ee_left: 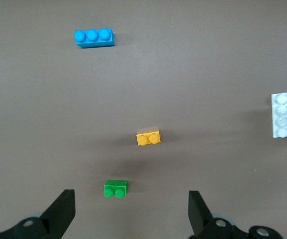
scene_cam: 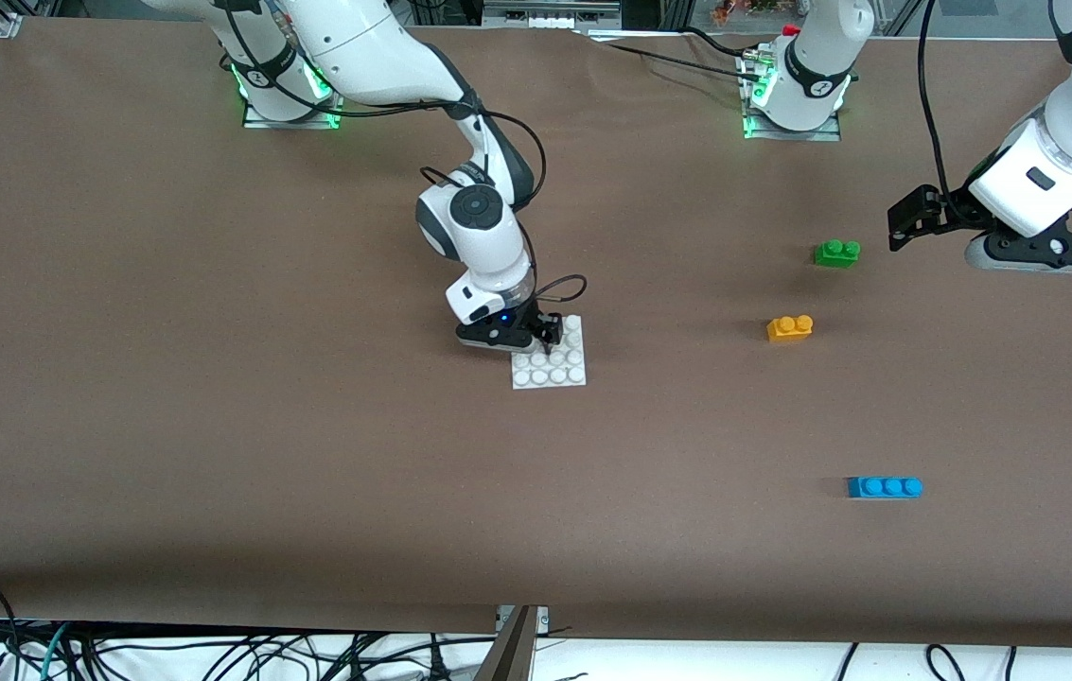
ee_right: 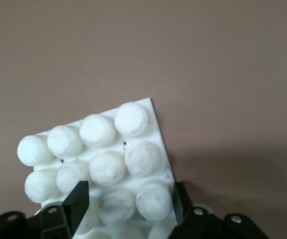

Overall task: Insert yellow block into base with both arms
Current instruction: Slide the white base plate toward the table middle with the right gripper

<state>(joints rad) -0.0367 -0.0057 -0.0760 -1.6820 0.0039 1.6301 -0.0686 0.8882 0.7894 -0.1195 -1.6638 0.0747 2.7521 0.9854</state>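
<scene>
The yellow block (scene_cam: 789, 327) lies alone on the table toward the left arm's end; it also shows in the left wrist view (ee_left: 148, 138). The white base (scene_cam: 562, 369) lies mid-table and shows in the left wrist view (ee_left: 285, 117). My right gripper (scene_cam: 526, 342) is down on the base's corner farthest from the front camera, toward the right arm's end. In the right wrist view it (ee_right: 128, 196) is shut on the base (ee_right: 132, 119), with two studs between its fingers. My left gripper (scene_cam: 1037, 257) hangs open and empty in the air near the green brick (ee_left: 132, 201).
A green two-stud brick (scene_cam: 836, 253) lies farther from the front camera than the yellow block and shows in the left wrist view (ee_left: 116, 188). A blue three-stud brick (scene_cam: 884, 487) lies nearer the front camera (ee_left: 94, 38). Brown table surrounds them.
</scene>
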